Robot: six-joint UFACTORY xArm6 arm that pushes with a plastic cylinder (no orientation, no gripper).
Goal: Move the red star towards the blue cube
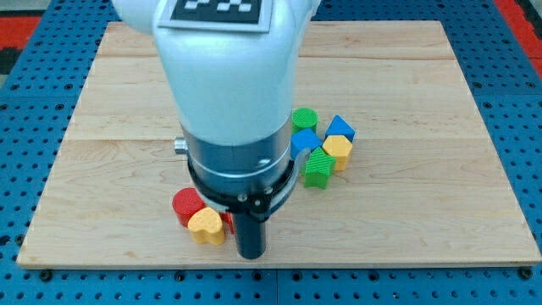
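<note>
Dark rod, my tip [250, 253], is seen beside a ridged yellow heart [207, 226]; no fingers are fitted. Red star [228, 222] is mostly hidden between. Blue cube [304, 142] is clustered with other blocks on the wooden surface [440, 169].

robot lab, blue pegboard [34, 85], wooden board [406, 76]

Bright, even overhead light; the wooden surface [406, 102] shows soft, short shadows beside the blocks, mild glare on the white arm [224, 80], focus sharp
</note>
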